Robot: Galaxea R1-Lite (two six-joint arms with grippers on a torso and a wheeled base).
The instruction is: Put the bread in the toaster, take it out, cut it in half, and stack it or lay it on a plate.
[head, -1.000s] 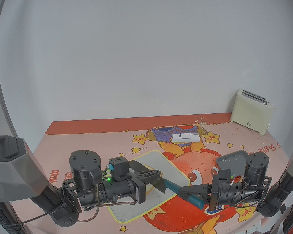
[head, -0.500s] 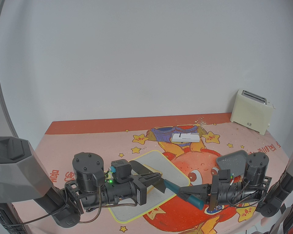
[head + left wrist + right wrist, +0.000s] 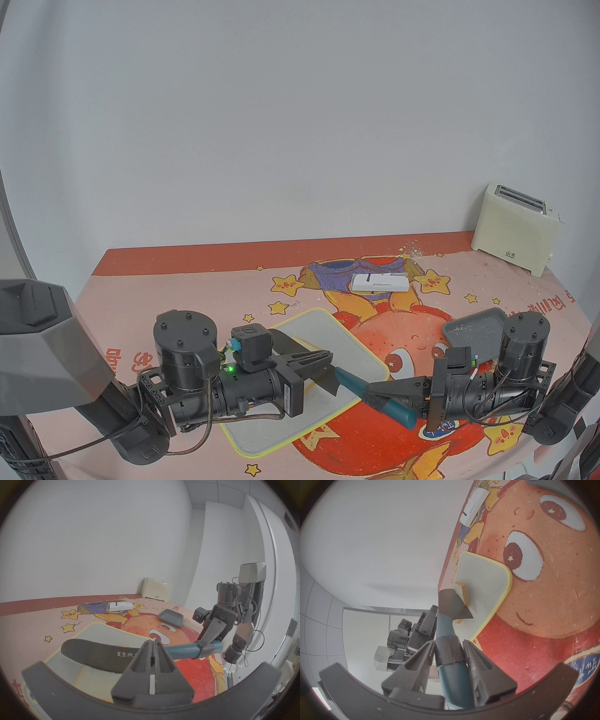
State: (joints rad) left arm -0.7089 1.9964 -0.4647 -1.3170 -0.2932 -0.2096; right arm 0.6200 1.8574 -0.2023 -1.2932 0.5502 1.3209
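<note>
A slice of bread [image 3: 308, 343] lies on the white cutting board [image 3: 350, 340] with a yellow rim. A knife [image 3: 356, 382] with a teal handle has its dark blade set across the bread. My right gripper [image 3: 378, 395] is shut on the knife's handle [image 3: 449, 664], and the blade [image 3: 453, 605] meets the bread [image 3: 463, 593]. My left gripper [image 3: 326, 359] is shut with nothing between its fingers and sits low over the bread [image 3: 93, 680], right beside the blade [image 3: 93, 655]. The cream toaster [image 3: 515, 228] stands at the far right corner. The grey plate [image 3: 476, 326] lies behind my right arm.
A flat white object [image 3: 380, 283] lies on the mat beyond the cutting board. Crumbs are scattered near the toaster. The table's red back edge runs along the wall. Open mat lies left of the board and between the board and the plate.
My left arm has crept a little to the right, bringing its gripper closer along the blade. The right arm and the knife have stayed put.
</note>
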